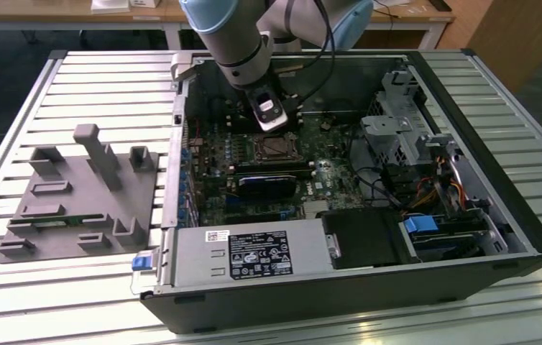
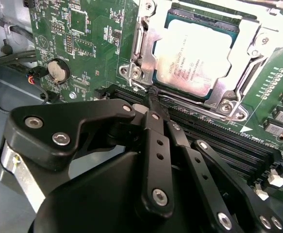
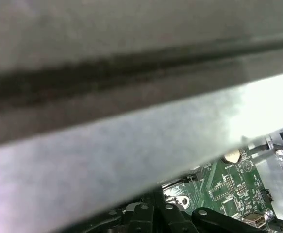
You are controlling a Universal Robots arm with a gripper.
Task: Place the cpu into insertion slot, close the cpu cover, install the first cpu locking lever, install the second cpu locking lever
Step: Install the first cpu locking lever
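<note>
I see the cpu (image 2: 195,54) seated in the insertion slot (image 2: 151,58), the cpu cover (image 2: 250,36) down over it. My gripper (image 2: 153,99), fingers pinched together, touches the slot's edge.

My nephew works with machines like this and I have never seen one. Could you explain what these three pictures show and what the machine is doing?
A pale blue robot arm reaches into an open black computer case lying on a slatted metal table. That is the exterior view; the two wrist views come from cameras riding on the arm. In the second wrist view its black gripper, fingers closed together and holding nothing, sits beside the square silver-topped cpu, already seated in the insertion slot with the thin silvery cpu cover closed over its edges, on the green circuit board. A grey plastic fixture lies beside the case.
</note>
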